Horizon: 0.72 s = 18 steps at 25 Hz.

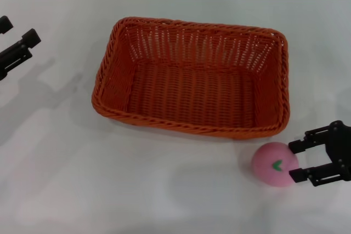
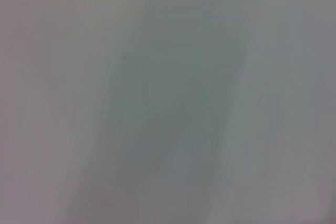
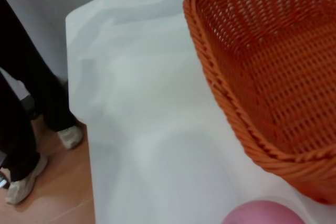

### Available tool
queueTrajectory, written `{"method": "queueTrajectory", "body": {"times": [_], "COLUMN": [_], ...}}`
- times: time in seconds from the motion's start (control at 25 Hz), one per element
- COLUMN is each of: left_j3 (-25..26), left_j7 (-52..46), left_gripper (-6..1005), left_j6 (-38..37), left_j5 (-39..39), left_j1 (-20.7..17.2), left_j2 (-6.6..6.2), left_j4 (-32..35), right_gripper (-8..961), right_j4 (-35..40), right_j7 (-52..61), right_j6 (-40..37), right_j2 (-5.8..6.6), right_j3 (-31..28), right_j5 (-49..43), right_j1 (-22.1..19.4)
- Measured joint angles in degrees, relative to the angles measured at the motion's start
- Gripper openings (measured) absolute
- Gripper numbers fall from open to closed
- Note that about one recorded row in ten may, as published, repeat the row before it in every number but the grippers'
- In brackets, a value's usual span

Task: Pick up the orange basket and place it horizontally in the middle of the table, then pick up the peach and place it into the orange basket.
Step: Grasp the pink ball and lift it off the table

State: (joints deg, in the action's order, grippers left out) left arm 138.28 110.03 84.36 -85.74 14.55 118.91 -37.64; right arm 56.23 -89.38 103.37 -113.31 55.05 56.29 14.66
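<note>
The orange basket [image 1: 192, 78] lies lengthwise across the middle of the white table [image 1: 109, 190], open side up and empty. The pink peach [image 1: 273, 164] with its green leaf mark rests on the table just in front of the basket's near right corner. My right gripper [image 1: 294, 162] is open at the peach's right side, one fingertip on each side of its right edge. In the right wrist view the basket [image 3: 273, 77] fills one side and the top of the peach [image 3: 262, 214] shows at the frame's edge. My left gripper [image 1: 17, 32] stands open at the table's far left.
The right wrist view shows the table's edge [image 3: 79, 103] and, past it, a person's legs and shoes [image 3: 26, 129] on a wooden floor. The left wrist view holds only a blurred pale surface.
</note>
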Motion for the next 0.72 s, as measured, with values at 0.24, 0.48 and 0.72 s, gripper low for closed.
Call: {"method": "queueTrajectory", "body": {"times": [0.24,0.48,0.72], "left_j3": [0.0,0.0,0.0], "left_j7": [0.3,0.6,0.6], "left_gripper": [826,823,820], "left_j6": [0.3,0.4,0.4], "left_j5": [0.1,0.1,0.1], "left_j1": [-0.1,-0.1,-0.1], "left_j2": [0.00,0.00,0.00], "left_j4": [0.8,0.8,0.7], "right_gripper": [695,679,517], "right_j4": [-0.6,-1.1,-1.9], "right_j7": [-1.1,-1.2,-2.3], "right_j6": [-1.6,-3.4,-4.5], "right_j2": [-1.11,-1.12,-1.12], "right_j3": [0.0,0.0,0.2], "right_j5": [-0.8,-0.8,-0.9], "right_j1": [0.9,1.0,1.0]}}
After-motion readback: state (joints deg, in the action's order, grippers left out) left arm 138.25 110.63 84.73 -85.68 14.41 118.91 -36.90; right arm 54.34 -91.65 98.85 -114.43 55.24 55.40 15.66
